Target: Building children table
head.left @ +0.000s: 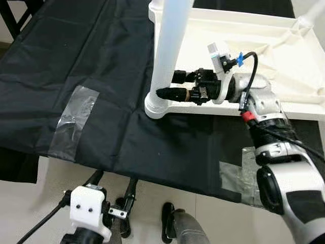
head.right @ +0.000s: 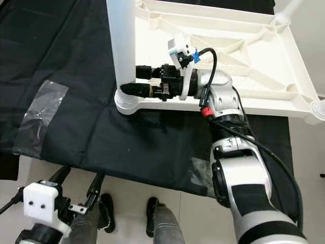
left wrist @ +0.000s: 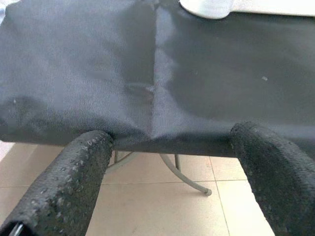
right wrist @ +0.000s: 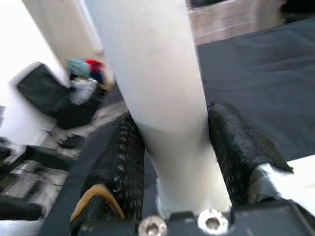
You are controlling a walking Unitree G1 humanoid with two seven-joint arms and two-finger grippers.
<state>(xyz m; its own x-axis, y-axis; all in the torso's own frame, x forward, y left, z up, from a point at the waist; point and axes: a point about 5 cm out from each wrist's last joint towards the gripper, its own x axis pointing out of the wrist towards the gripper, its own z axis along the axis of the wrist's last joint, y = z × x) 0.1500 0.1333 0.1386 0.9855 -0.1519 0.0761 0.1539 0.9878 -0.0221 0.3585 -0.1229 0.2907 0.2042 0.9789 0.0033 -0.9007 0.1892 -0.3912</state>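
The white children's table top (head.left: 284, 51) lies upside down on a black cloth (head.left: 101, 76). A white table leg (head.left: 170, 46) stands upright in the top's near-left corner socket. My right gripper (head.left: 167, 85) reaches in from the right, shut on the leg just above its base. In the right wrist view, the fingers (right wrist: 123, 162) press the leg (right wrist: 157, 88) from both sides. My left gripper (head.left: 113, 180) hangs low in front of the cloth's near edge, open. Nothing lies between its fingers (left wrist: 64, 187).
Grey tape patches (head.left: 76, 119) (head.left: 238, 175) hold the cloth down near its front edge. A second leg (head.left: 310, 20) stands at the top's far right corner. Another corner socket (head.right: 317, 109) sits near right. A person's feet (head.left: 170, 221) stand on the tiled floor below.
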